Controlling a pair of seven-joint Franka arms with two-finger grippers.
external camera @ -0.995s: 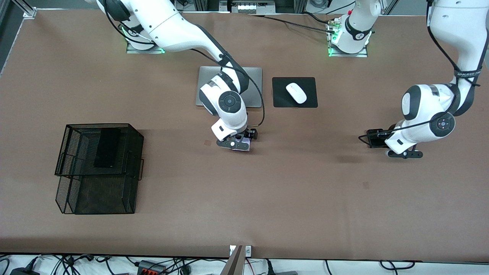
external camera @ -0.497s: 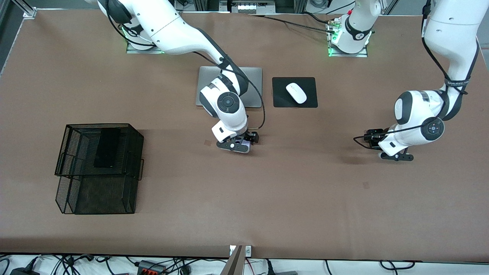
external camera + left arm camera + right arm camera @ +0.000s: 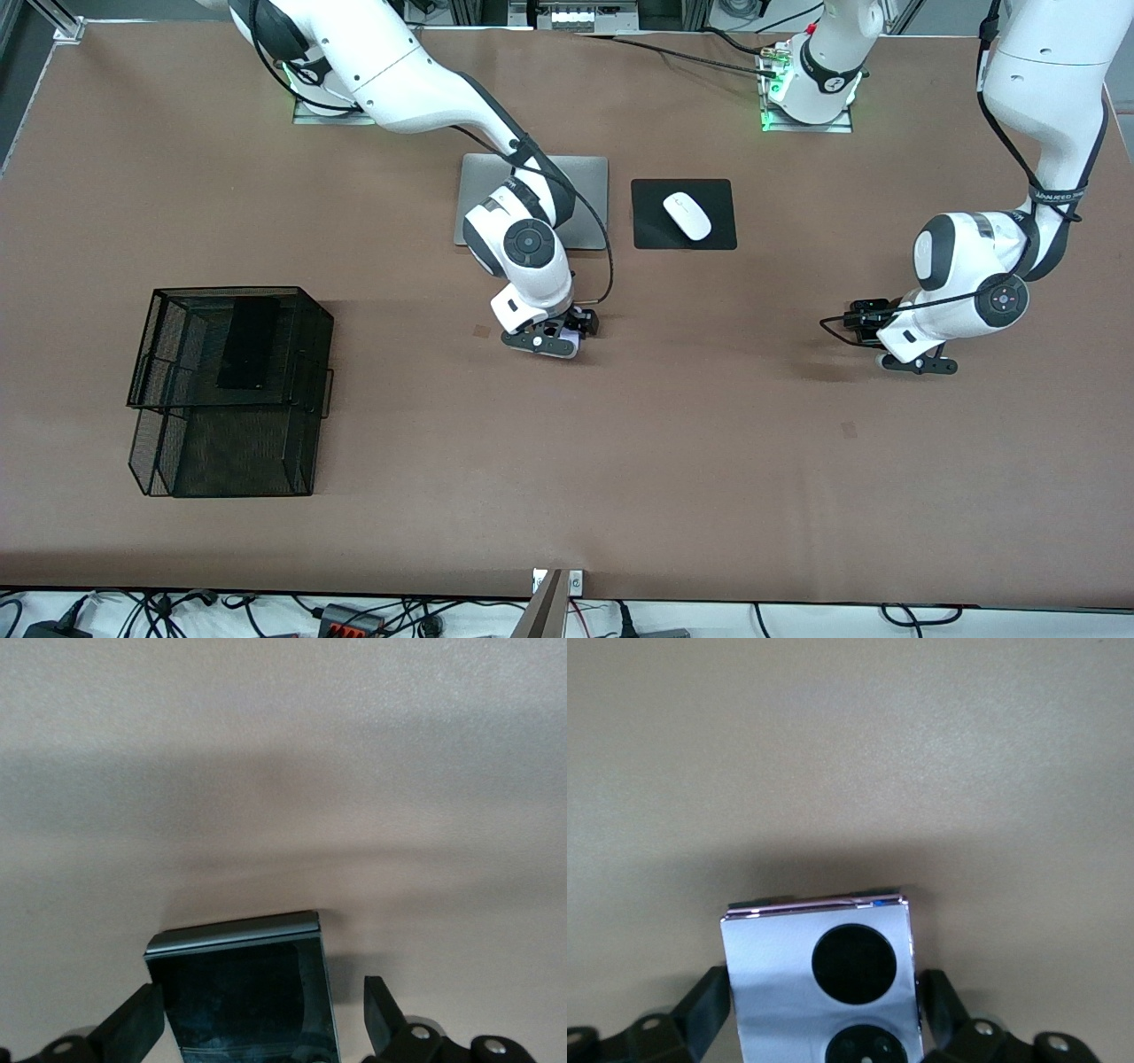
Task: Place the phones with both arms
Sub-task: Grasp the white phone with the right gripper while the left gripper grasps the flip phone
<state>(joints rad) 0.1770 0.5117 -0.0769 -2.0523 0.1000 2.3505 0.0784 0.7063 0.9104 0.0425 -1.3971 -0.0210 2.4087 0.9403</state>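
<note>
The small squarish black phone (image 3: pixel 244 992) lies on the table between my left gripper's (image 3: pixel 261 990) fingers. One finger touches its side and the other stands off with a gap, so the gripper is open. In the front view my left gripper (image 3: pixel 917 361) is low at the left arm's end and hides this phone. The small white phone with two black circles (image 3: pixel 771 966) sits between my right gripper's (image 3: pixel 824 979) fingers, which stand open just beside it. My right gripper (image 3: pixel 540 341) is at mid-table, with the white phone (image 3: pixel 571 338) peeking out. The long black phone (image 3: pixel 248 341) lies in the mesh basket.
The black wire mesh basket (image 3: pixel 142 354) stands toward the right arm's end. A silver laptop (image 3: pixel 589 199) and a white mouse (image 3: pixel 687 215) on a black pad (image 3: pixel 656 232) lie farther from the front camera than both grippers.
My left gripper came down over the black phone. My right gripper shifted slightly and stayed low around the white phone.
</note>
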